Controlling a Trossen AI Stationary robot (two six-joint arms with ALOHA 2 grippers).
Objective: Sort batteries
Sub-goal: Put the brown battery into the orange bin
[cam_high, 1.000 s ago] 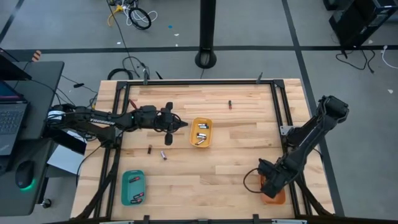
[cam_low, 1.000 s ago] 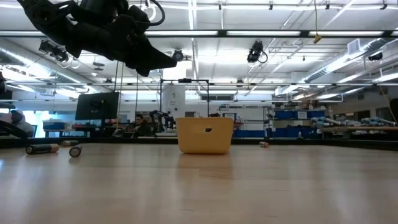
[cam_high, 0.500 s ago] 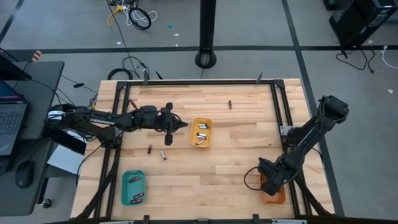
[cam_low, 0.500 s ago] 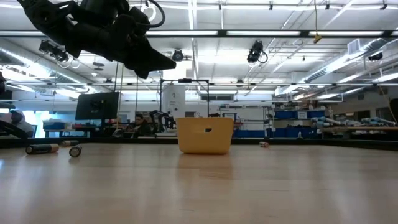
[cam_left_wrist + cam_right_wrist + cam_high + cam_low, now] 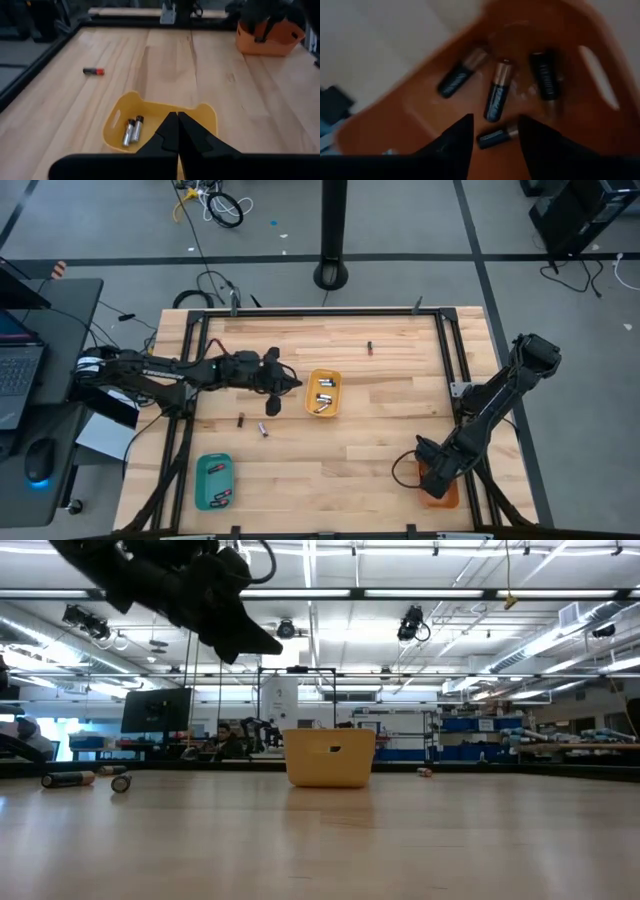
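My left gripper [image 5: 293,383] is shut, empty, and hangs above the table just left of the yellow tray [image 5: 322,392]; in the left wrist view its fingertips [image 5: 176,120] meet just below the tray's far rim. Several silvery batteries [image 5: 132,131] lie in that tray. My right gripper [image 5: 492,131] is open and points down into the orange tray [image 5: 440,482], where several dark, copper-ended batteries [image 5: 497,90] lie on the floor. Loose batteries lie on the wood: one [image 5: 240,420], another [image 5: 264,429], and a third [image 5: 369,348] near the far edge.
The teal tray [image 5: 214,480] with batteries in it sits near the table's near left corner. A black frame [image 5: 320,311] runs around the tabletop. Bare wood stretches between the yellow and orange trays. In the low view, the yellow tray [image 5: 330,757] stands mid-table.
My left arm's wrist has risen a little, while its shut fingertips have stayed beside the yellow tray. The right arm and all batteries have kept still.
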